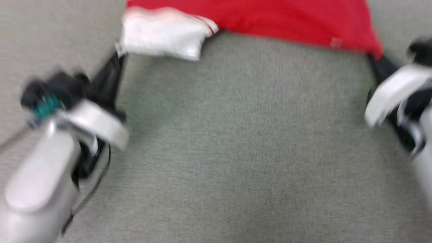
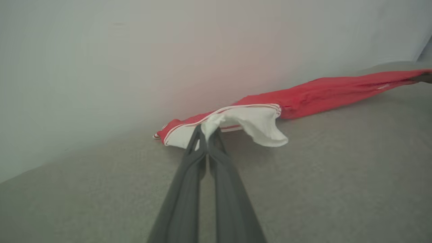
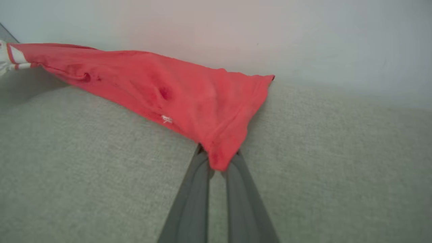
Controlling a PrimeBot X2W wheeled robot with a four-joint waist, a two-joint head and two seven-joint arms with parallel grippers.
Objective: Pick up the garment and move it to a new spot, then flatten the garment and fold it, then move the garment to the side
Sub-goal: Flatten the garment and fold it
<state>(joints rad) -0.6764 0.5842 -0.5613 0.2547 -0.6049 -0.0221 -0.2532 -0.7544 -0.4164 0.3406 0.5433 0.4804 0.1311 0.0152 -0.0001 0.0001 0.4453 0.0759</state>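
The garment (image 1: 270, 17) is a red shirt with a white sleeve, stretched across the top of the blurred head view between both arms. My left gripper (image 1: 118, 50) is shut on the white sleeve at the upper left. In the left wrist view that gripper (image 2: 206, 132) pinches white cloth of the garment (image 2: 256, 121), with the red body trailing to the right. My right gripper (image 1: 373, 57) is shut on a red corner at the upper right. The right wrist view has that gripper (image 3: 219, 157) clamped on the hem corner of the garment (image 3: 189, 98).
A grey fabric surface (image 1: 236, 152) spreads under and in front of the garment. A pale wall (image 2: 168, 50) rises just behind the shirt in both wrist views. My pale forearms sit at the lower left (image 1: 44, 179) and right edge (image 1: 398, 91) of the head view.
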